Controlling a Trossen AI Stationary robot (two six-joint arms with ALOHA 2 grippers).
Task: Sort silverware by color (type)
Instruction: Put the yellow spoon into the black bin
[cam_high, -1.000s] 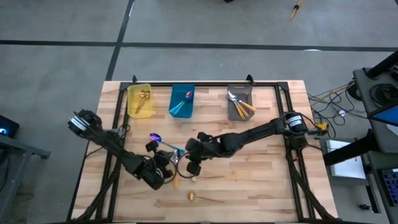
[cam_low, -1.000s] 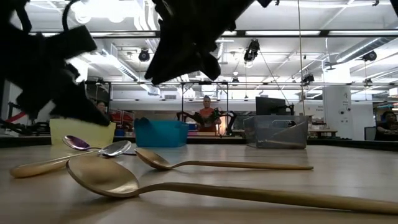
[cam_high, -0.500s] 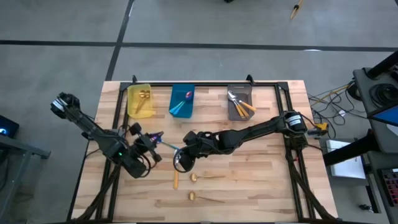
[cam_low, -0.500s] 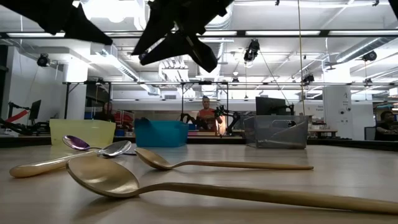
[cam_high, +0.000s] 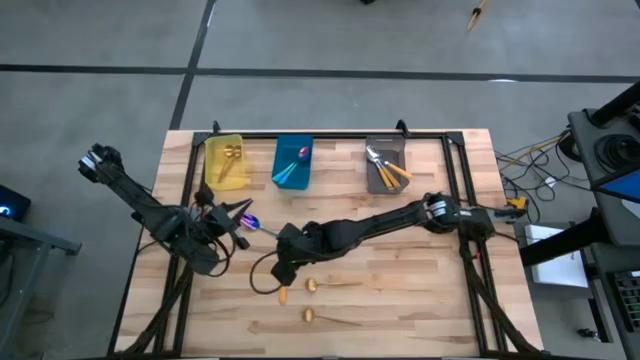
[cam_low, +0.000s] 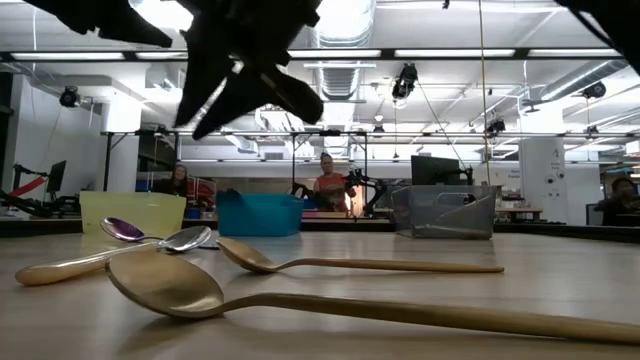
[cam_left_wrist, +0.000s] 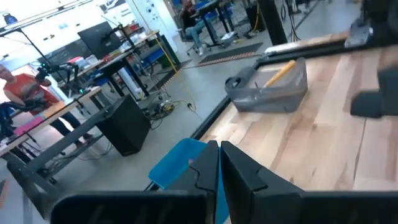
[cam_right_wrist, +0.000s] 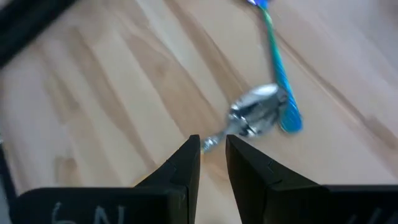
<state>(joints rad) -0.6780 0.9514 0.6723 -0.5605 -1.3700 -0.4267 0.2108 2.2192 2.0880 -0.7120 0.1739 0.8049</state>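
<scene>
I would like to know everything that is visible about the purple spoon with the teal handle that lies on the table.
The purple spoon lies flat on the wooden table, between the two arms. Its small bowl looks like shiny, iridescent purple metal; its thin, straight handle is teal. In the right wrist view the handle's end lies beside the bowl of a silver spoon, seemingly touching it. Neither gripper holds it. In the low view its bowl faces upward.

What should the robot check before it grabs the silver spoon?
1. Right tool lined up over silver spoon: ok.
2. Spoon free of others: not ok, its bowl touches the purple spoon at the teal handle.
3. Tool down at the table: not ok, the low view shows it high up.
4. Left tool out of the way: ok, shut, off to the side.
5. Grey bin has room: ok.
</scene>
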